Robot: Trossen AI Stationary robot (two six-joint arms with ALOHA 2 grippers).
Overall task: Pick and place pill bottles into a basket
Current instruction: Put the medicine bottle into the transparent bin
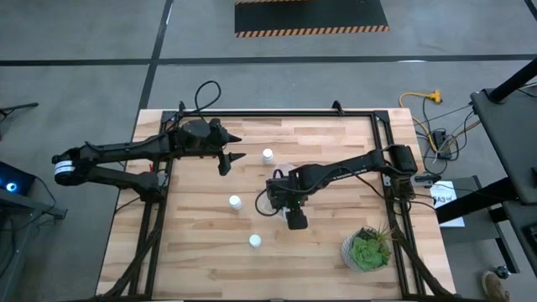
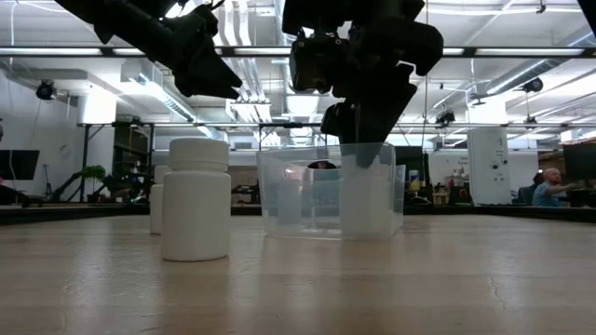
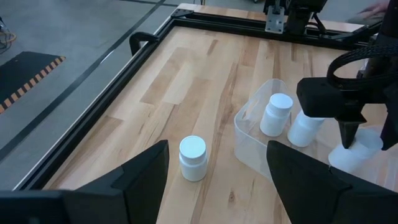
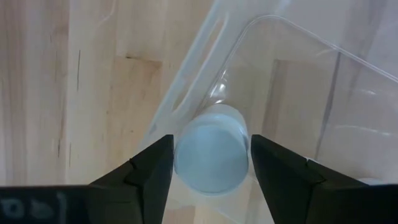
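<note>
Pill bottles: three in basket, three loose on table | right gripper over basket, fingers parted beside a bottle standing inside, apparently released | left gripper spread, empty, above loose bottle | risk: lifting right fingers could snag and topple that bottle.

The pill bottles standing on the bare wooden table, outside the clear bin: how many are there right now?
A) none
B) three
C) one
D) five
B: the high view shows three white pill bottles on the wood outside the clear bin, one near the left gripper, one mid-table and one nearer the front edge.
</note>
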